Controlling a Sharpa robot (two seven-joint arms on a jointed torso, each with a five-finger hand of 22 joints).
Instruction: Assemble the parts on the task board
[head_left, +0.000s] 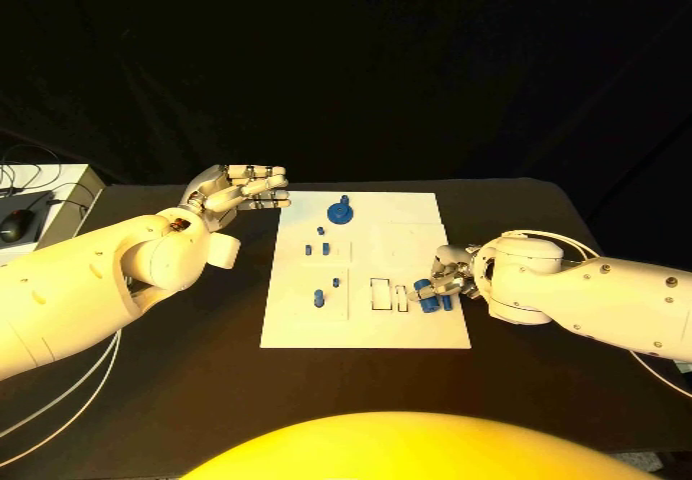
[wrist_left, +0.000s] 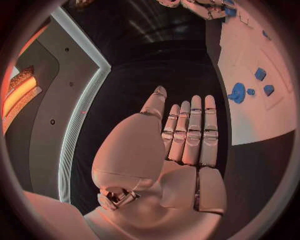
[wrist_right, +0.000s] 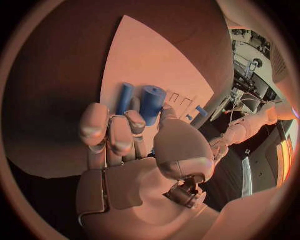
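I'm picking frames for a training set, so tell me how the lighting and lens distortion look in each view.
Head view: warm light, the task board clearly lit, surroundings dark. Left wrist view: fisheye circle with a reddish tint, board edges bent, left hand sharp. Right wrist view: the same tint and bending, right hand large in front, the blue parts at its fingers clear.

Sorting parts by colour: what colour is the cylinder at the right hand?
Blue cylinder, clearest in the right wrist view.
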